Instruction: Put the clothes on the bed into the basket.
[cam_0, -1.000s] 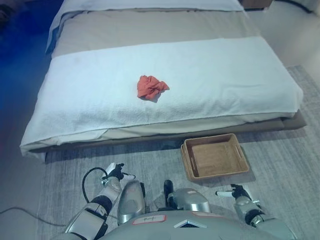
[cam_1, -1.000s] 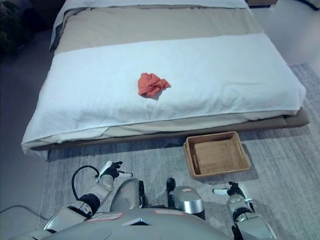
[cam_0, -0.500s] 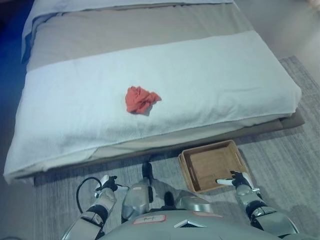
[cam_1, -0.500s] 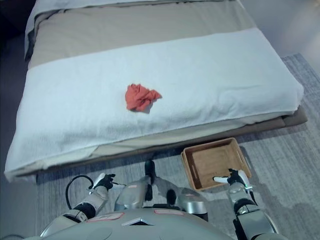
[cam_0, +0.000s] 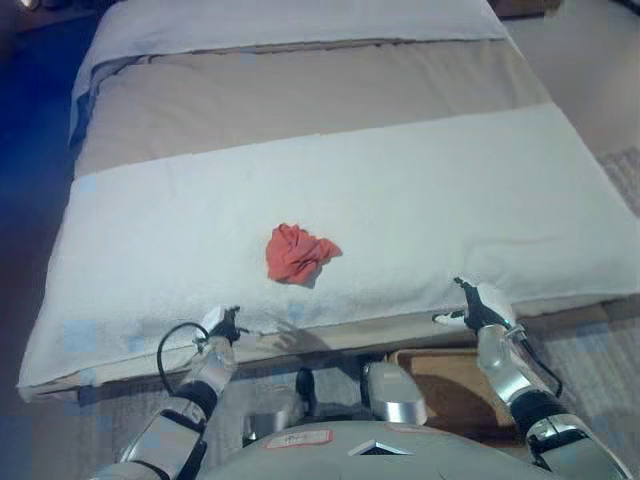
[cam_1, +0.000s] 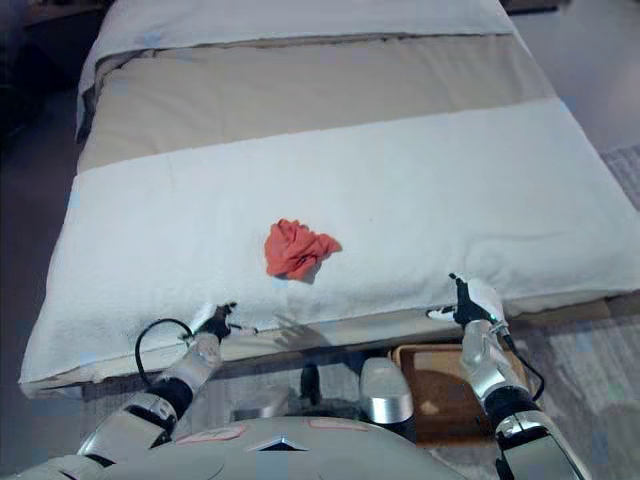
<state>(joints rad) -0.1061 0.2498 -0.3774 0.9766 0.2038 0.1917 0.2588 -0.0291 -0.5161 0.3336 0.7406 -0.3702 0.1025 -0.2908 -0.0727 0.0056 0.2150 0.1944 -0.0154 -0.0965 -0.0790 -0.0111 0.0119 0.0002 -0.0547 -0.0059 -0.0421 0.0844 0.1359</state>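
Note:
A crumpled orange-red cloth (cam_0: 296, 254) lies on the white cover of the bed (cam_0: 400, 190), near its front middle. The brown wicker basket (cam_0: 455, 390) stands on the floor below the bed's front edge, partly hidden by my right arm. My left hand (cam_0: 222, 325) is at the bed's front edge, left of and below the cloth, fingers relaxed and empty. My right hand (cam_0: 478, 304) is raised at the bed's front edge above the basket, right of the cloth, fingers straight and empty.
The bed has a beige band (cam_0: 300, 90) behind the white cover and a white pillow strip (cam_0: 300, 20) at the far end. A grey rug (cam_0: 620, 350) lies on the floor at the right.
The camera has moved closer to the bed. Both hands have come to the bed's front edge, the right one rising. The cloth and the basket have not moved.

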